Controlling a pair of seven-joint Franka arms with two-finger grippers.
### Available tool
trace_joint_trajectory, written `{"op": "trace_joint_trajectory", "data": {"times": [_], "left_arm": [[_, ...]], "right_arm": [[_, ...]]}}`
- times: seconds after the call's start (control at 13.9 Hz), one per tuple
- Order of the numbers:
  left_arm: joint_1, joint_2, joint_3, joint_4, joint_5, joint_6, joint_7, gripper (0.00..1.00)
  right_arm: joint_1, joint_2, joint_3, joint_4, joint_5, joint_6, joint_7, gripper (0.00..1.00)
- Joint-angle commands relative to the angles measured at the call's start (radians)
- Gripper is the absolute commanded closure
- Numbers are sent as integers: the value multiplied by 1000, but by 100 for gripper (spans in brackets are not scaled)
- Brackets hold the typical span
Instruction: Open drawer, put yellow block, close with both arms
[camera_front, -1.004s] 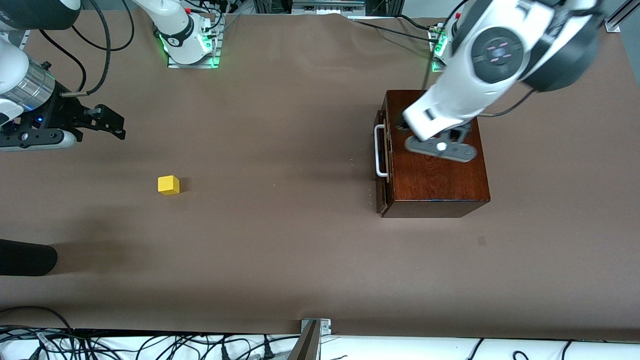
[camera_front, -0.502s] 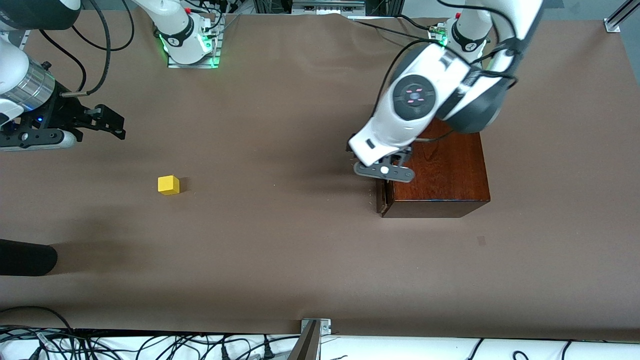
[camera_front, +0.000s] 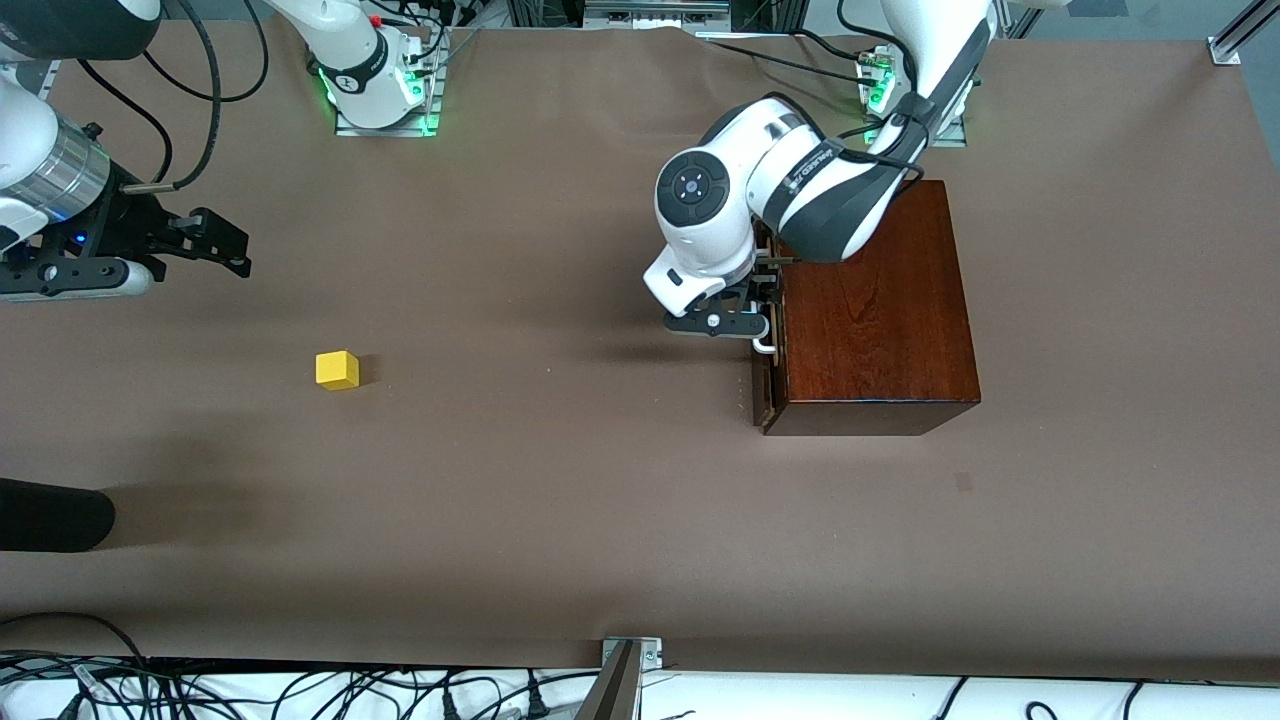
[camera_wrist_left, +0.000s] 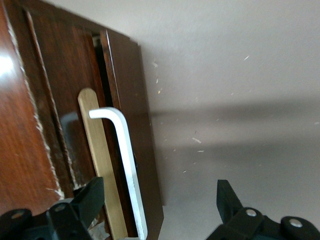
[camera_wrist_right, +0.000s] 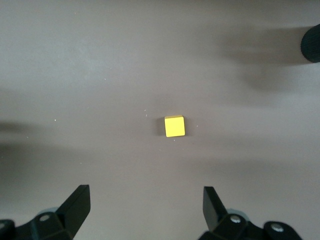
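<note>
The drawer (camera_front: 766, 330) is a dark reddish-brown panel on the side of a glossy brown wooden box (camera_front: 870, 310), facing the right arm's end of the table (camera_front: 560, 480). It carries a white bar handle (camera_wrist_left: 127, 165), and it looks shut or nearly so. The box stands toward the left arm's end of the table.

The left gripper (camera_front: 745, 300) is right at the drawer front, beside the handle. The front view hides most of the handle under the arm, and only its lower bend peeks out. The left wrist view shows what the front view cannot: the black fingers (camera_wrist_left: 87, 197) are spread apart, one on each side of the handle, not yet clamped on it. It also shows a pale wood strip (camera_wrist_left: 100, 165) under the bar.

The yellow block (camera_front: 337, 369) is a small bright cube with plain faces. It sits on the bare table toward the right arm's end, well apart from the box.

The right gripper (camera_front: 215, 240) waits in the air over the table at that end, with nothing in it. Its own wrist view looks straight down on the block (camera_wrist_right: 175, 126) and shows both fingers (camera_wrist_right: 77, 205) wide apart.
</note>
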Motion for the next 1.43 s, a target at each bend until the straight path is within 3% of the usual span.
{"op": "trace_joint_trajectory", "data": {"times": [0.0, 0.29, 0.5, 0.93, 1.36], "left_arm": [[-15, -48, 1, -84, 32, -7, -70, 0], [-56, -42, 0, -133, 118, 2, -133, 0], [-55, -34, 1, -140, 120, 20, -135, 0], [-53, -20, 3, -207, 169, 141, -181, 0], [-85, 10, 0, -193, 164, 240, -221, 0]], "right_arm": [[-15, -8, 12, 4, 11, -21, -8, 0], [-15, -8, 12, 4, 17, -21, -7, 0], [-15, -8, 12, 4, 17, -21, -7, 0], [-15, -7, 12, 4, 17, -21, -7, 0], [-15, -7, 12, 4, 17, -21, -7, 0]]}}
